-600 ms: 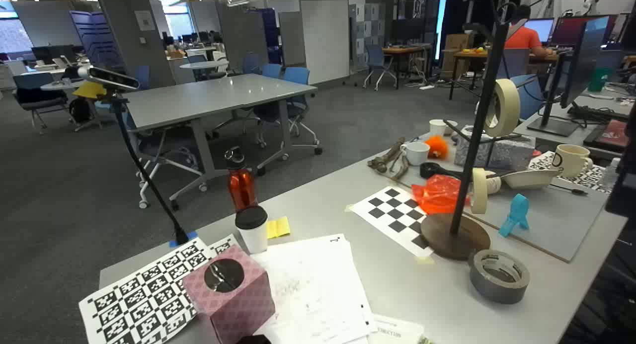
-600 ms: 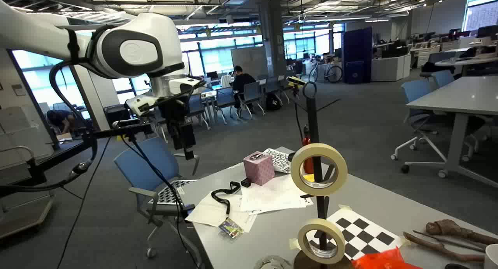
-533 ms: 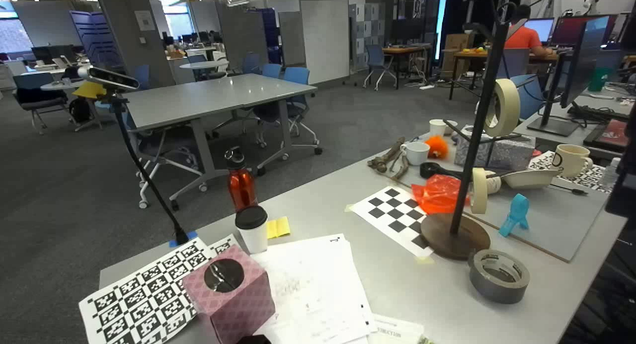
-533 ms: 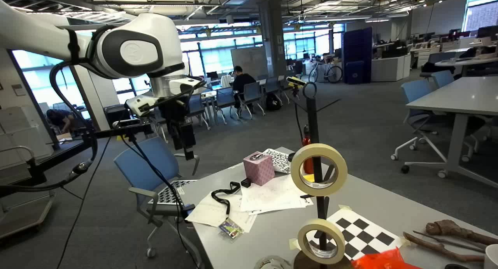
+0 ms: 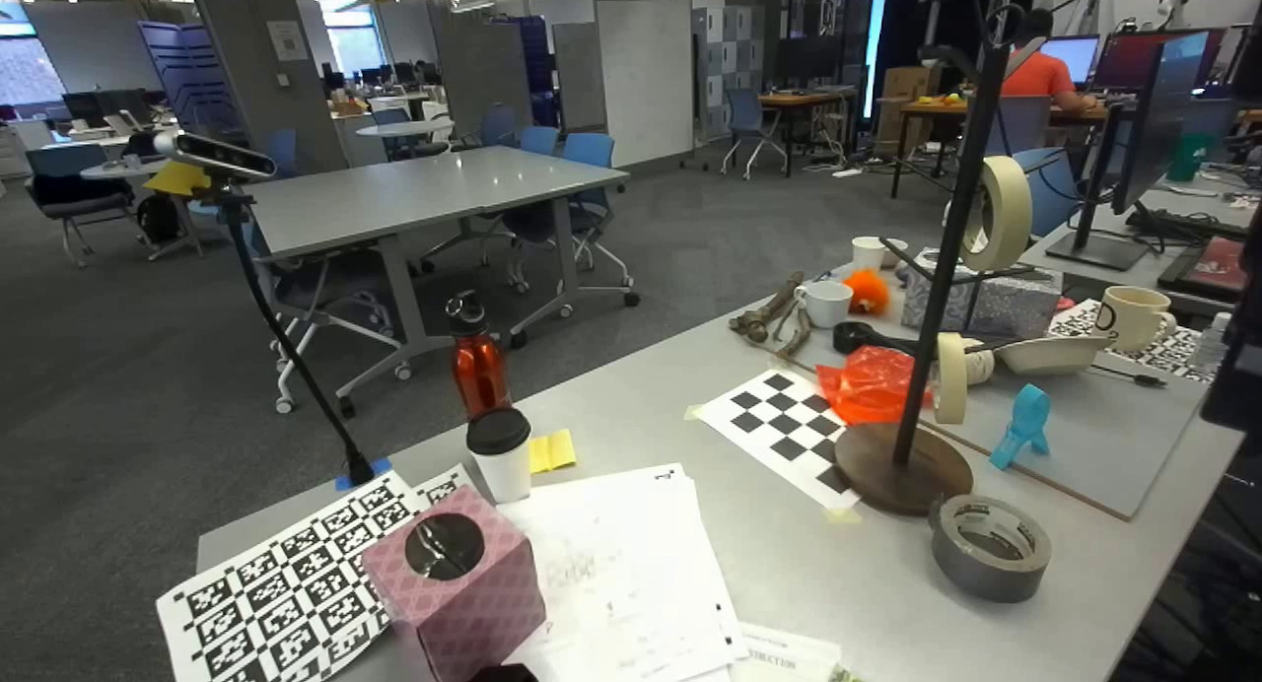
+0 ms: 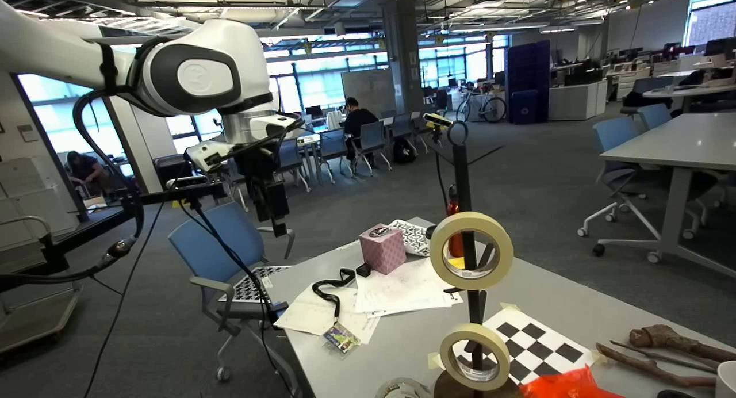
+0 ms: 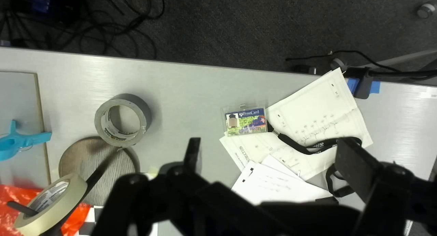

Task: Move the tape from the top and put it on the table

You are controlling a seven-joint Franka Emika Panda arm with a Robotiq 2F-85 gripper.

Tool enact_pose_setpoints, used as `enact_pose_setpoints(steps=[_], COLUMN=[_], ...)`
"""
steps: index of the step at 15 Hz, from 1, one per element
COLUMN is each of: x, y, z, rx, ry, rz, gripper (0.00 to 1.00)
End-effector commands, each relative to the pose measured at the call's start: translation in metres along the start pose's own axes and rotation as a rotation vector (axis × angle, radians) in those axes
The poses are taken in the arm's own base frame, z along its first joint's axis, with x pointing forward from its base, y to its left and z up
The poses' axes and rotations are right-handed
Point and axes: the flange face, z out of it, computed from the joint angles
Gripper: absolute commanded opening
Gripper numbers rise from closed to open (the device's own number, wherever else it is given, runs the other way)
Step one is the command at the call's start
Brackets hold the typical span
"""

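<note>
The cream tape (image 5: 1014, 214) hangs on the upper peg of the dark pole stand (image 5: 945, 303), above a second, smaller-looking cream roll (image 5: 950, 378). Both rolls show in an exterior view, the tape (image 6: 441, 251) over the lower roll (image 6: 447, 358). In the wrist view the tape (image 7: 70, 202) is at lower left, with the peg (image 7: 21, 208) sticking through it. My gripper (image 7: 275, 154) is open and empty, its fingers wide apart. In an exterior view my gripper (image 6: 277, 214) is high, well to the left of the stand, touching nothing. The table (image 7: 184, 99) lies below.
A grey tape roll (image 5: 991, 554) lies beside the stand's round brown base (image 5: 902, 465). Papers (image 7: 283, 185), a lanyard card (image 7: 246, 121), a pink tissue box (image 6: 382, 249), a checkerboard sheet (image 5: 779, 426), a red bag (image 5: 873, 384) and a blue clip (image 5: 1025, 426) are around.
My arm, gripper, stand and both cream rolls have not visibly moved. Only a person in the far background has shifted.
</note>
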Motion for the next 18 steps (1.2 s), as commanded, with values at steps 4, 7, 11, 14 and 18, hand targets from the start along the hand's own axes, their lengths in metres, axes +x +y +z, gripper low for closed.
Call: enact_pose_setpoints(steps=[4,7,11,14,18], x=[0.0001,0.0001,0.0001,0.0001,0.0001], y=[0.0,0.0,0.0,0.0,0.0015], z=[-0.0005,-0.0005,-0.0005,-0.0005,-0.0021], rx=[0.0,0.0,0.0,0.0,-0.004], ry=[-0.001,-0.001,-0.001,-0.001,0.01], rz=[0.0,0.0,0.0,0.0,0.031], gripper=[1.0,1.0,1.0,1.0,1.0])
